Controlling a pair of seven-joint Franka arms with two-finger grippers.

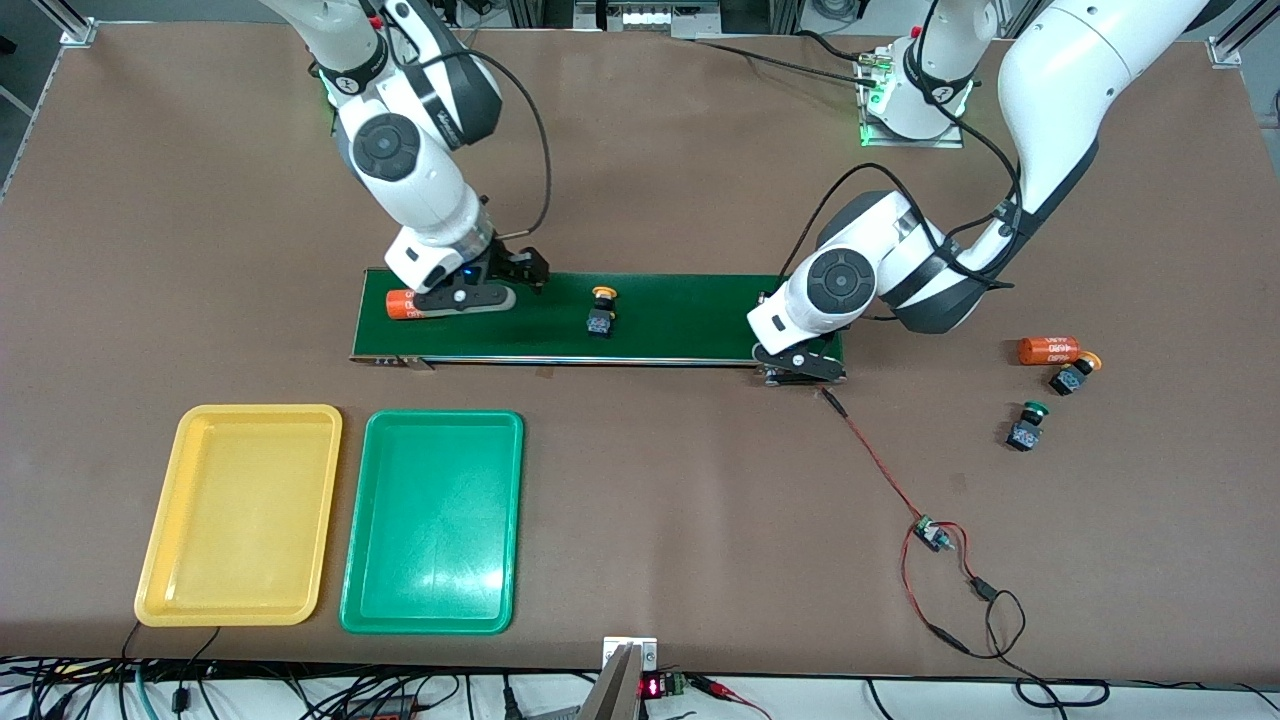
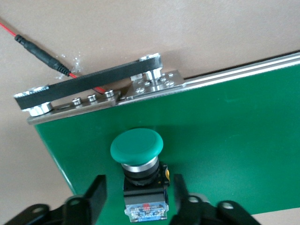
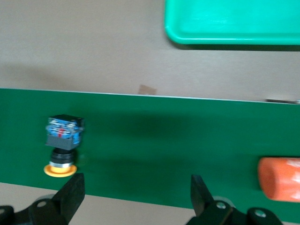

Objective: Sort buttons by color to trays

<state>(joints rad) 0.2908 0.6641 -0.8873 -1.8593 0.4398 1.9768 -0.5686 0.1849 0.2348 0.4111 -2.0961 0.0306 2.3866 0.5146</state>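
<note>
On the conveyor belt (image 1: 690, 322) a yellow button (image 1: 602, 310) lies on its side; it also shows in the right wrist view (image 3: 63, 140). My right gripper (image 1: 525, 272) (image 3: 137, 190) is open and empty over the belt, between that button and an orange cylinder (image 1: 405, 303). My left gripper (image 1: 800, 362) (image 2: 139, 187) is open at the belt's left-arm end, its fingers on either side of a green button (image 2: 138, 159) without touching it. Another yellow button (image 1: 1075, 372) and a green button (image 1: 1027, 425) lie on the table. The yellow tray (image 1: 240, 515) and green tray (image 1: 432, 520) are empty.
A second orange cylinder (image 1: 1048, 350) lies beside the yellow button on the table. A red and black cable with a small board (image 1: 930, 535) runs from the belt's left-arm end toward the front camera. The green tray's rim (image 3: 232, 21) shows in the right wrist view.
</note>
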